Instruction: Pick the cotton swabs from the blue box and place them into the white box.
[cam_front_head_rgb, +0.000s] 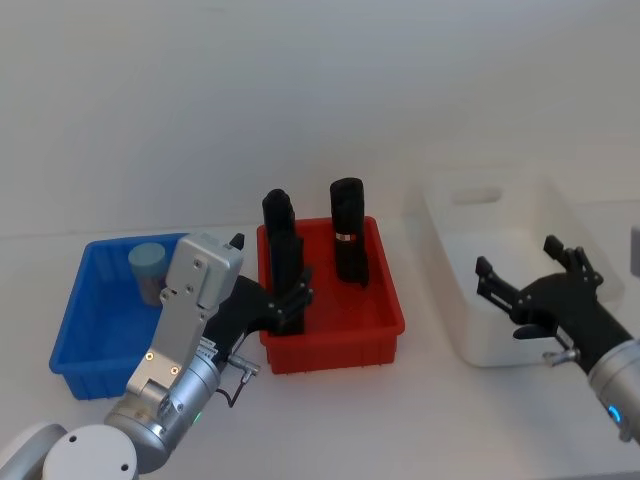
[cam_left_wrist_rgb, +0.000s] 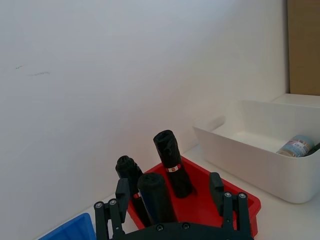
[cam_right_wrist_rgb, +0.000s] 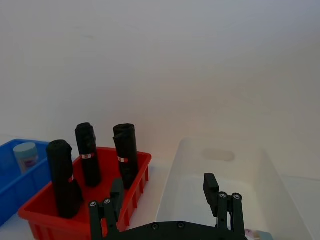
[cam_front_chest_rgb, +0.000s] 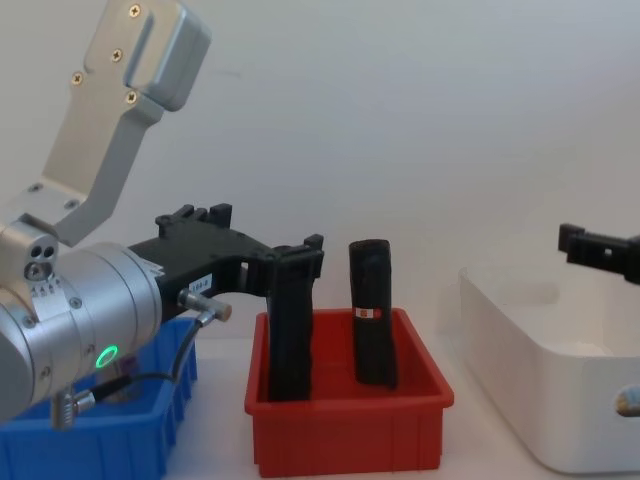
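1. The left gripper (cam_front_head_rgb: 285, 305) hangs above the near left corner of the red bin (cam_front_head_rgb: 385, 335), between the blue box (cam_front_head_rgb: 75, 340) and the white box (cam_front_head_rgb: 480, 345). Its fingers are spread and hold nothing.
2. The right gripper (cam_front_head_rgb: 530, 290) hovers over the white box, fingers spread and empty. Judged from this position, it has no load to release.
3. 1 jar of cotton swabs (cam_front_head_rgb: 148, 270) stands upright in the far part of the blue box. It is the next item to pick.
4. A second jar (cam_left_wrist_rgb: 296, 146) lies on its side on the floor of the white box, so that part of the transfer is done.
5. 3 black rolls (cam_front_head_rgb: 348, 228) stand upright in the red bin. They are not task items, and the left gripper sits close to the nearest one.
6. The left wrist view shows the jar inside the white box, where the head view shows an arm above it.
7. The right wrist view shows the jar in the blue box (cam_right_wrist_rgb: 26, 155).
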